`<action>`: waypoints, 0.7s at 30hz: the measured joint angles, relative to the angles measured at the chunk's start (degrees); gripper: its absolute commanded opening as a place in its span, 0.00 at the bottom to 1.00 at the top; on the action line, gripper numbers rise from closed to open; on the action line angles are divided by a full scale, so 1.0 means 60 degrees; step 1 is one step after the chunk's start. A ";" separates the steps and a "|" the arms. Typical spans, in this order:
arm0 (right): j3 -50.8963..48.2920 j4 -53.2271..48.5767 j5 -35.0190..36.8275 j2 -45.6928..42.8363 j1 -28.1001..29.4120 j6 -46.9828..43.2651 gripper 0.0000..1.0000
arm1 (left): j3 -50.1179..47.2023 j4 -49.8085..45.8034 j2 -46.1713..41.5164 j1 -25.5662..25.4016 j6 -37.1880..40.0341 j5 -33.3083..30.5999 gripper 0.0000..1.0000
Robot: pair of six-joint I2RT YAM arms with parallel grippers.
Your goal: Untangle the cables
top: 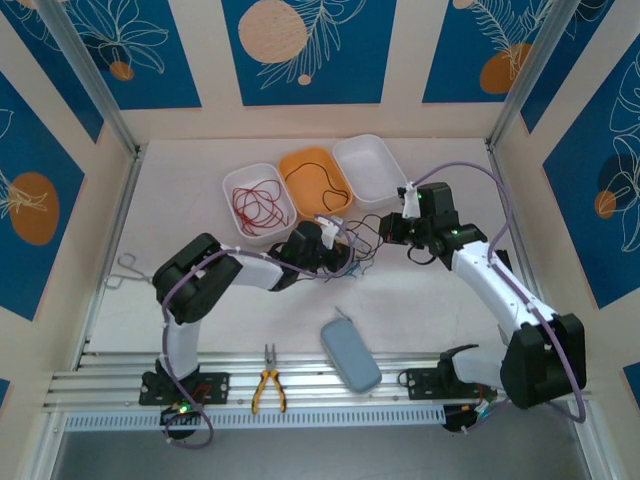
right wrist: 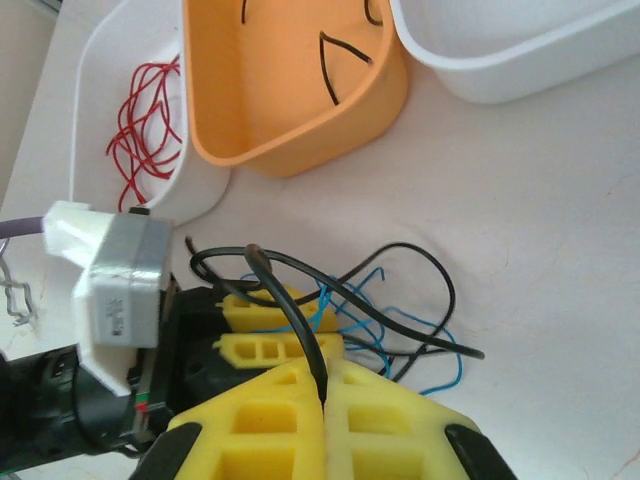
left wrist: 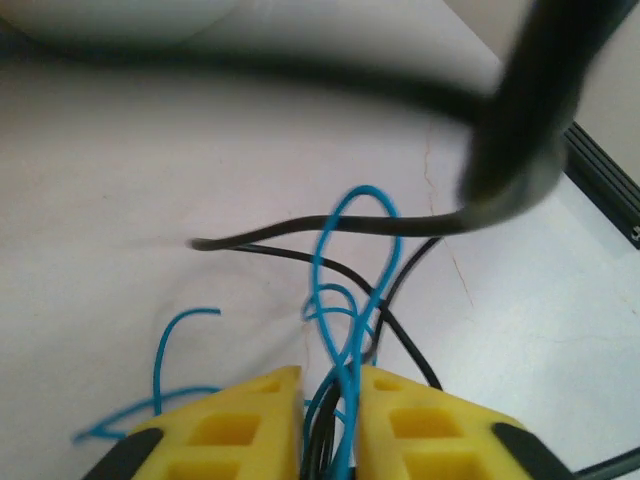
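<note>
Partly sorted is how the job looks: the red cables [top: 258,203] lie coiled in the left white bin [right wrist: 205,190], and a black strand [right wrist: 345,62] rests in the orange bin [right wrist: 290,110] beside it, while the right white bin [right wrist: 520,70] holds nothing that I can see. What remains is a loose tangle [top: 362,245] of blue and black wire on the counter [top: 420,310], just in front of the bins and between the two arms. The left end effector [left wrist: 330,425] is pinched almost closed on the blue cables [left wrist: 360,190], with a dark strand running through the narrow gap alongside them; the blue loops rise out ahead of its yellow fingers and cross over black wire on the surface. The right end effector [right wrist: 325,420] has its fingers pressed fully together on a black cable [right wrist: 290,308], which arcs up from the grip and back over the knot, right beside the left arm's fingers. Judging from this, the red is done, the black is begun, and the blue has yet to be freed. The crossings near the left grip look like the part to work loose, and pulling the two grips apart could tighten them rather than separate them.
</note>
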 measured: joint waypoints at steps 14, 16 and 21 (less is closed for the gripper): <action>0.1512 -0.2157 0.1486 -0.1945 0.0149 -0.0120 0.00 | -0.0018 -0.0015 0.0011 0.0157 -0.0412 -0.0113 0.33; 0.1657 -0.2419 0.1708 -0.2262 0.0146 -0.0124 0.00 | -0.0055 0.0055 0.0011 0.0186 -0.0477 -0.0091 0.50; 0.1752 -0.2838 0.2076 -0.2841 0.0146 -0.0106 0.00 | -0.0302 0.0211 -0.0062 0.0226 -0.0506 0.0091 0.54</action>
